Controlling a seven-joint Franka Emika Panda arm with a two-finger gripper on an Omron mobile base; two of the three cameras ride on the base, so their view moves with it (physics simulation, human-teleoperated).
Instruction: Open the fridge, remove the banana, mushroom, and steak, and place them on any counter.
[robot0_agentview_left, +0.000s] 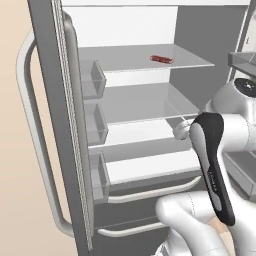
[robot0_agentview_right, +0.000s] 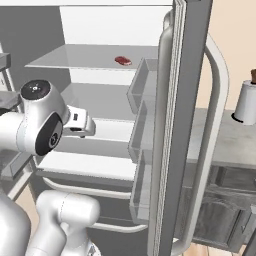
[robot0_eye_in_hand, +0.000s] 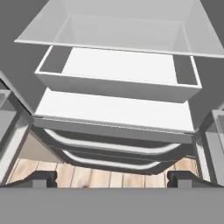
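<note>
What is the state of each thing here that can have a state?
fridge: both doors open, two lower drawers closed.
steak: lying flat on the upper glass shelf, untouched.
gripper: fingers wide open, holding nothing.
paper towel roll: upright on the counter.

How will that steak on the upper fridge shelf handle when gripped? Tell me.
The steak looks thin and flat on the glass shelf, so it probably flops and gives little height to grip. It is unlikely to roll, but may slide on the smooth glass.

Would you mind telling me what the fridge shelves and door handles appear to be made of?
The shelves look like clear glass or plastic: thin, see-through panes. The door handles look like pale brushed metal, smooth and matte, though painted plastic is possible.
</note>
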